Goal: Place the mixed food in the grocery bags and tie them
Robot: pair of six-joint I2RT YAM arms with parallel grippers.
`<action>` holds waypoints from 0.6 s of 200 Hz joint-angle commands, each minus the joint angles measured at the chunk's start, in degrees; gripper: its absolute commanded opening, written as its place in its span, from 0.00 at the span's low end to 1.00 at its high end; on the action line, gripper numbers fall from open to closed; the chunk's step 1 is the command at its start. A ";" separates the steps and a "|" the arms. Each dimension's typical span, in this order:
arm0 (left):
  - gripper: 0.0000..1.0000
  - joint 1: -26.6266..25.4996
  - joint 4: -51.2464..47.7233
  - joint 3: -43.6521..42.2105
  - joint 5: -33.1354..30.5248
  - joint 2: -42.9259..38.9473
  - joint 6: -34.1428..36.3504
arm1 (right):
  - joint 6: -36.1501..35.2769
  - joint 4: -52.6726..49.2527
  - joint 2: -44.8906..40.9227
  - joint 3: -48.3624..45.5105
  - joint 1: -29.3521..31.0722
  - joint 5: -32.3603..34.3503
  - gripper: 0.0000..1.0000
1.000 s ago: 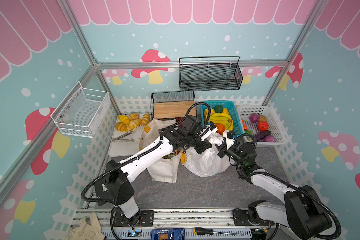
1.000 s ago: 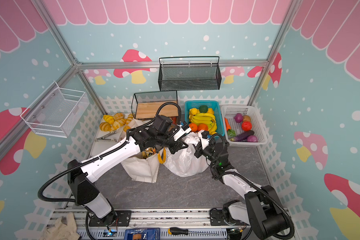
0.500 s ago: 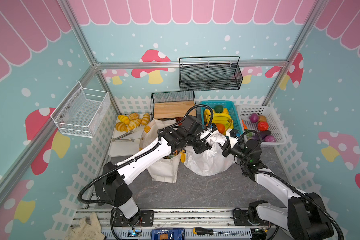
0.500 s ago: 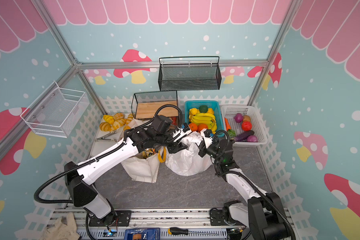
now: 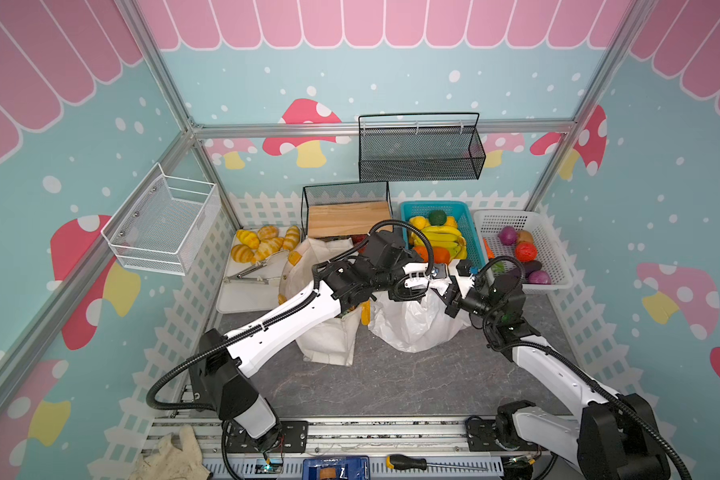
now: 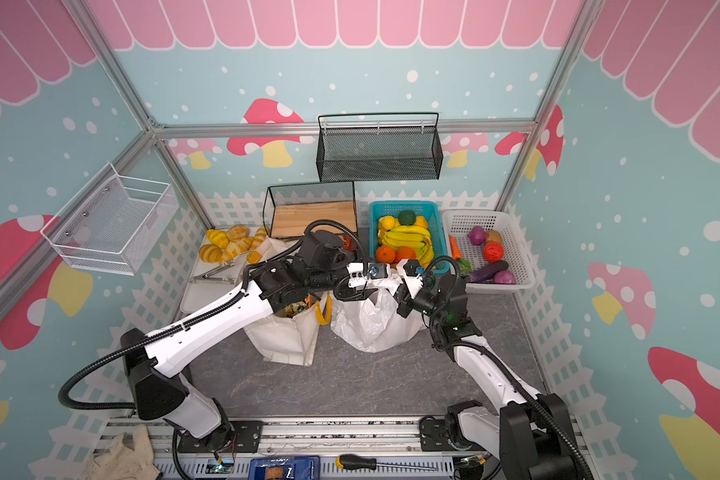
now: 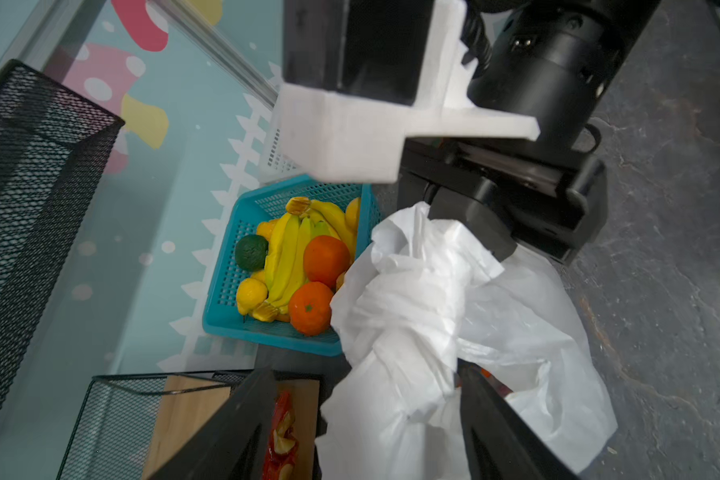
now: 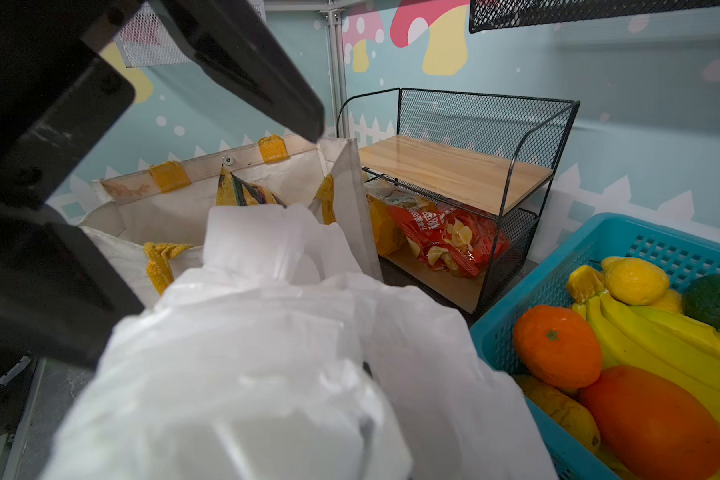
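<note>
Two grippers share the twisted neck of the white plastic bag [image 5: 412,328]: right gripper [image 7: 470,232] clamps it, left gripper [image 7: 366,374] gapes around it

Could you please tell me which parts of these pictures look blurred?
Right wrist view: the white plastic bag near the lens is soft and washed out, the red snack packet sharper. Left wrist view: the teal basket is crisp. Both top views: evenly lit, sharp.

Bread rolls [image 5: 262,245] and tongs [image 5: 246,273] lie on a white tray [image 5: 242,297]. A black rack [image 5: 420,153] hangs on the wall.
</note>
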 commanded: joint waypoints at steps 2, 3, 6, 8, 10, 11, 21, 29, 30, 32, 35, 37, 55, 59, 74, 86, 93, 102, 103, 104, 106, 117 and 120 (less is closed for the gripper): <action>0.68 -0.16 -4.80 4.65 2.46 2.55 6.27 | -0.68 -0.38 -0.65 1.68 -0.08 -2.27 0.00; 0.67 -0.16 -4.82 4.80 2.44 2.69 6.30 | -0.70 -0.36 -0.64 1.69 -0.11 -2.32 0.00; 0.66 -0.16 -4.89 5.23 2.38 3.09 6.22 | -0.71 -0.39 -0.64 1.70 -0.14 -2.44 0.00; 0.64 -0.16 -4.96 5.51 2.35 3.31 6.24 | -0.67 -0.42 -0.61 1.70 -0.14 -2.45 0.00; 0.63 -0.16 -5.05 5.75 2.28 3.58 6.18 | -0.75 -0.34 -0.56 1.70 -0.14 -2.52 0.00; 0.62 -0.16 -5.12 5.84 2.26 3.69 6.17 | -0.78 -0.34 -0.56 1.66 -0.10 -2.53 0.00; 0.54 -0.16 -6.39 7.29 2.33 4.91 6.31 | -0.81 -0.39 -0.70 1.51 -0.08 -2.29 0.00; 0.47 -0.08 -7.32 8.10 2.19 5.72 6.41 | -0.83 -0.38 -0.94 1.38 -0.08 -2.07 0.00; 0.46 -0.08 -7.40 8.15 2.17 5.81 6.41 | -0.86 -0.45 -0.96 1.41 -0.11 -2.04 0.00; 0.45 -0.07 -7.59 8.26 2.17 5.99 6.42 | -0.87 -0.46 -1.05 1.43 -0.11 -2.00 0.00; 0.42 -0.03 -7.68 8.35 2.09 6.11 6.40 | -0.89 -0.42 -1.14 1.39 -0.14 -1.89 0.00; 0.40 0.00 -7.73 8.42 2.15 6.24 6.35 | -0.85 -0.43 -1.29 1.32 -0.12 -1.83 0.00; 0.18 1.19 -7.99 8.78 5.26 6.54 4.78 | -0.33 -0.48 -2.27 0.95 -0.10 0.26 0.07; 0.13 1.58 -8.09 8.86 6.44 6.57 4.22 | -0.09 -0.75 -2.70 0.80 -0.11 1.55 0.14; 0.03 3.09 -8.05 9.07 9.18 6.43 1.36 | 0.38 -3.51 -5.41 -0.03 -0.21 8.54 0.40; 0.00 4.07 -8.09 9.04 10.05 6.34 -0.63 | 0.40 -6.93 -9.21 -1.34 -0.22 14.45 0.49; 0.00 4.51 -8.08 9.18 10.60 6.34 -1.61 | 0.10 -8.48 -11.92 -2.47 -0.13 16.40 0.55; 0.00 5.06 -8.09 9.19 11.76 6.30 -3.13 | -0.55 -9.47 -15.58 -3.94 -0.09 17.26 0.58; 0.00 5.13 -8.14 9.18 12.01 6.28 -3.32 | -0.63 -9.52 -15.80 -4.15 -0.07 17.25 0.58; 0.00 5.21 -8.12 9.18 12.14 6.31 -3.46 | -0.76 -9.55 -16.26 -4.35 -0.11 17.15 0.58; 0.00 5.33 -8.17 9.17 12.59 6.27 -3.74 | -1.02 -9.50 -17.15 -4.71 -0.02 16.97 0.58; 0.00 6.18 -8.48 8.84 15.40 6.17 -5.33 | -2.57 -8.19 -20.99 -6.74 0.09 15.50 0.57; 0.00 6.43 -8.56 8.70 16.25 6.18 -5.64 | -2.87 -7.50 -21.80 -7.19 0.12 15.49 0.57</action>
